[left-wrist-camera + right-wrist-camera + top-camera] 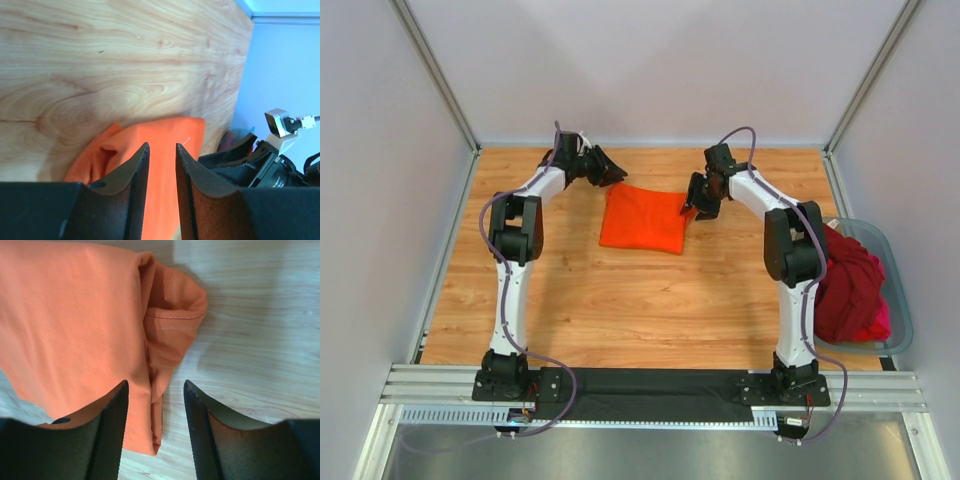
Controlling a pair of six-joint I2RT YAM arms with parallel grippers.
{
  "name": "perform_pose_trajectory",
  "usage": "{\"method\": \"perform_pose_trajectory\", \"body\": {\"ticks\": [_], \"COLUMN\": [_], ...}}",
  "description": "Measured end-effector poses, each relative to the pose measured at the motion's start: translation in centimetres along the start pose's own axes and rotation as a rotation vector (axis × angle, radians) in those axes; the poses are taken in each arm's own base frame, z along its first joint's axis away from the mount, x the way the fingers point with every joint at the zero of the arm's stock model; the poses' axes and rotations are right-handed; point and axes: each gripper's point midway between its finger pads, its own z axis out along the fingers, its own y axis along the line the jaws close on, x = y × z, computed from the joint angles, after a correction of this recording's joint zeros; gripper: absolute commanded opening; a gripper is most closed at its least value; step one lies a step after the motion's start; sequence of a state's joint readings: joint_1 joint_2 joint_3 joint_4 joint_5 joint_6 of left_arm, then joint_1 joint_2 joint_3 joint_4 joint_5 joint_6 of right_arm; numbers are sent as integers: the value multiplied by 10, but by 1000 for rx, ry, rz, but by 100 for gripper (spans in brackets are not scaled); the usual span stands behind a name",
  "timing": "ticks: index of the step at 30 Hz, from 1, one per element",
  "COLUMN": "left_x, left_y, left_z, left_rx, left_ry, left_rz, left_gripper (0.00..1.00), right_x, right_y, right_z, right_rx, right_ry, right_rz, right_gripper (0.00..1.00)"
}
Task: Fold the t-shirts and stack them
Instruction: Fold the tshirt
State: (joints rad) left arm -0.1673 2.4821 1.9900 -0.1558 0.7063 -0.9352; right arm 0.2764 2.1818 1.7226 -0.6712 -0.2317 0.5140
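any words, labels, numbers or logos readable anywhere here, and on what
None can be read in any view.
The orange t-shirt is plain, with no print or tag showing.
The tub and the dark red shirt in it show no label.
The white camera housing shows no legible marking.

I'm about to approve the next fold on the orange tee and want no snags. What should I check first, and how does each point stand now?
1. Orange t-shirt lies folded on the table: ok.
2. Left pincer is open with a narrow gap and has nothing clamped: ok.
3. Right pincer is open and straddles the shirt's edge: ok.
4. Folded edges are neat: not ok. A hemmed flap bulges out at the right pincer's corner.
5. Right arm is clear of the dark red t-shirt in the tub: cannot tell. They overlap in the top view.
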Motion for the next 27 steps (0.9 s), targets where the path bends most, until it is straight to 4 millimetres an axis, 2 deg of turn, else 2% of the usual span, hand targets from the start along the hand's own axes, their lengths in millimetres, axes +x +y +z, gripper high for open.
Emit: {"method": "perform_pose_trajectory", "body": {"ticks": [5,10,14,17,22,27], "left_x": [5,13,19,28,40,53], "left_y": [-14,-15,-4,12,38,48], "left_z": [-9,-26,-39,-48,-60,-67], "left_rx": [5,-68,-152,-227,-336,-365], "left_ry": [-1,12,23,43,92,155], "left_rz": [21,85,131,139,144,161], "left_gripper": [35,35,35,36,43,47], "right_x": [-12,-31,-41,-42,-35,-32], "right_y": [0,9,12,11,5,9], "right_z": [-4,-6,0,9,23,32], "right_rx": [39,38,39,54,102,110], "right_ry": [-57,-110,-131,-129,-102,-88], "right_rz": [10,9,9,10,6,-3], "right_gripper": [53,52,52,52,53,50]}}
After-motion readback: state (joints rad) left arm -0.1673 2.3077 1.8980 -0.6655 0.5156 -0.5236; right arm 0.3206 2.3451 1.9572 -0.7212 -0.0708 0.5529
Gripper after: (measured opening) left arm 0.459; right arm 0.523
